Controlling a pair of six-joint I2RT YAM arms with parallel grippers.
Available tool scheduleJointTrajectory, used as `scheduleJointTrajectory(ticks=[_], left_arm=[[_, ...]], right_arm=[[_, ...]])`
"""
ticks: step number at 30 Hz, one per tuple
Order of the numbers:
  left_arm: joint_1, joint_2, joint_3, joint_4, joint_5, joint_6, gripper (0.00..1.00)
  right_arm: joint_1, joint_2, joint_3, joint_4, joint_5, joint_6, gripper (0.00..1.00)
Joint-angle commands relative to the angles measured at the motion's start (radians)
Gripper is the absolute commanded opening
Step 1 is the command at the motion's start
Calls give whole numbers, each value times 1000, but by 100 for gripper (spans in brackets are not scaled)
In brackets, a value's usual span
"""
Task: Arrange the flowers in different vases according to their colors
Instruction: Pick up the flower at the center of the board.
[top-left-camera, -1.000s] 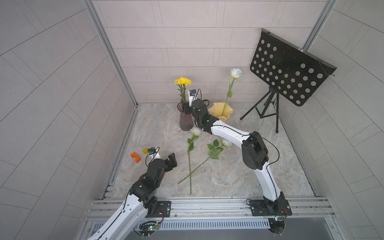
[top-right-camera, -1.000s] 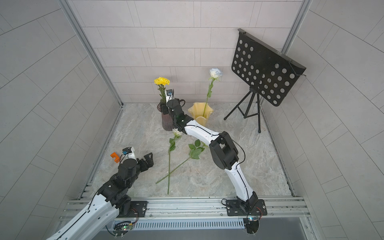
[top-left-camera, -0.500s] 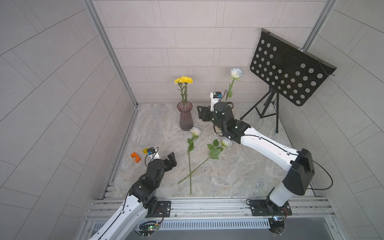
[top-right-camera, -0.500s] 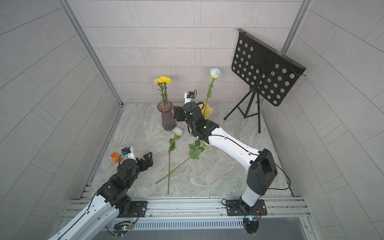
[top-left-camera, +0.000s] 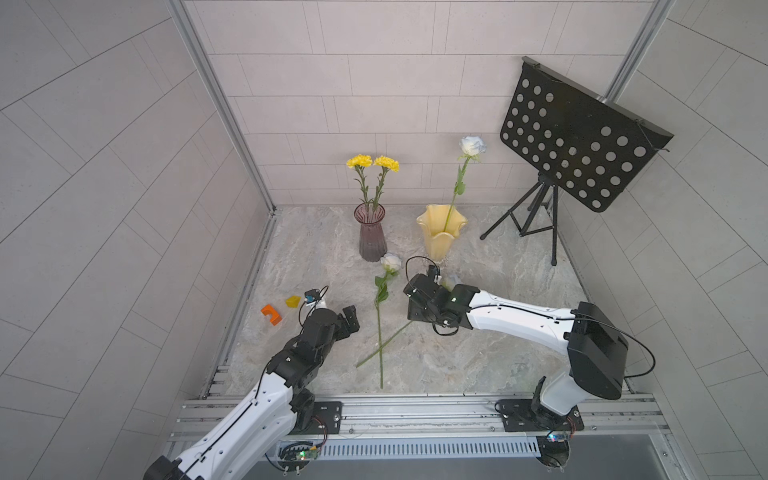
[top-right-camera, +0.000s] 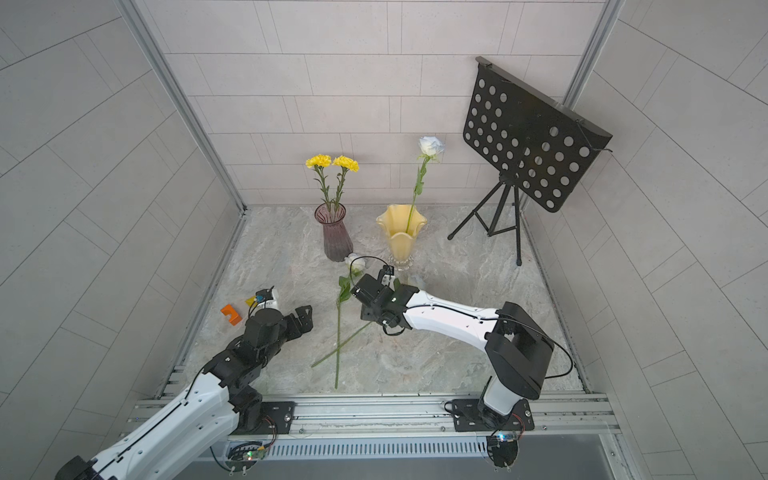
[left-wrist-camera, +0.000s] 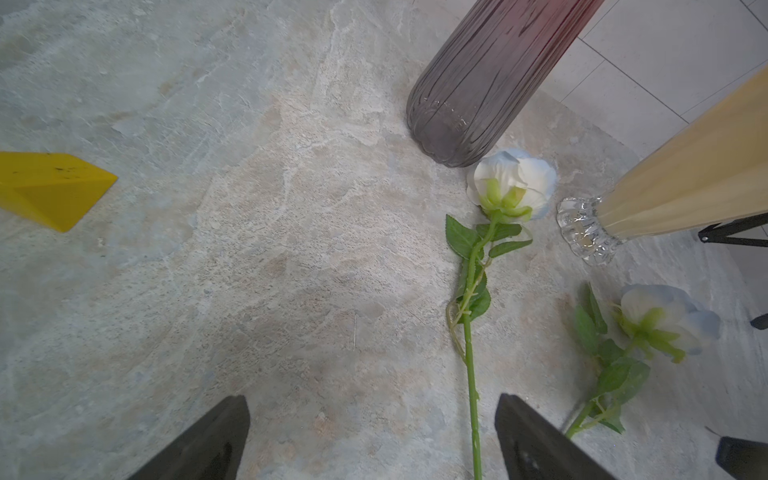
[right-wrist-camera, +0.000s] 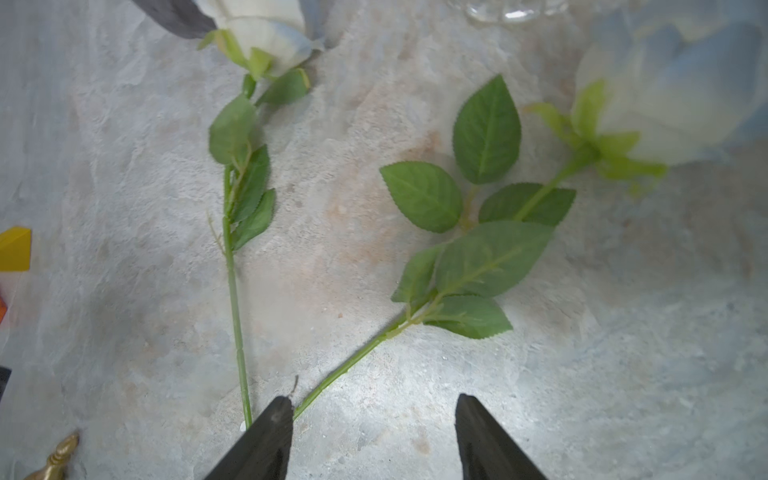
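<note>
Two yellow flowers (top-left-camera: 372, 163) stand in the purple vase (top-left-camera: 371, 232) at the back. The cream-yellow vase (top-left-camera: 441, 232) beside it holds one white rose (top-left-camera: 471, 145). Two more white roses lie crossed on the floor: one (top-left-camera: 390, 262) with a straight stem, the other (right-wrist-camera: 648, 108) slanting. My right gripper (right-wrist-camera: 374, 401) hovers open over the slanting rose's stem (right-wrist-camera: 345, 368), which runs past one fingertip. My left gripper (left-wrist-camera: 372, 401) is open low over the floor, and the straight rose's stem (left-wrist-camera: 471, 374) runs to the right of its fingers.
A black music stand (top-left-camera: 577, 162) on a tripod fills the back right corner. An orange block (top-left-camera: 271, 313) and a yellow block (top-left-camera: 293, 301) lie by the left wall. A small brass piece (right-wrist-camera: 54, 459) sits near the stems. Tiled walls close three sides.
The right arm left the purple vase, swung past the cream vase, then came forward and down over the lying roses. The left arm has moved slightly.
</note>
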Motion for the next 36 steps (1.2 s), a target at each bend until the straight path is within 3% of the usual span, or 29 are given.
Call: scheduleJointTrajectory(ticks=[1, 9, 19, 24, 33, 36], left_arm=[[-2, 6, 32, -16, 2, 13, 100], [-2, -46, 17, -17, -13, -7, 100], [-4, -69, 11, -10, 10, -8, 100], [-3, -71, 12, -13, 13, -10, 100], [-3, -71, 12, -11, 18, -10, 100], [-3, -71, 13, -11, 20, -10, 100]], right_arm=[[16, 53, 14, -51, 49, 190, 67], [64, 278, 154, -94, 29, 281, 67], [106, 357, 171, -111, 44, 362, 66], [106, 385, 174, -99, 18, 350, 46], [82, 339, 126, -150, 26, 295, 26], [66, 293, 50, -154, 25, 252, 7]])
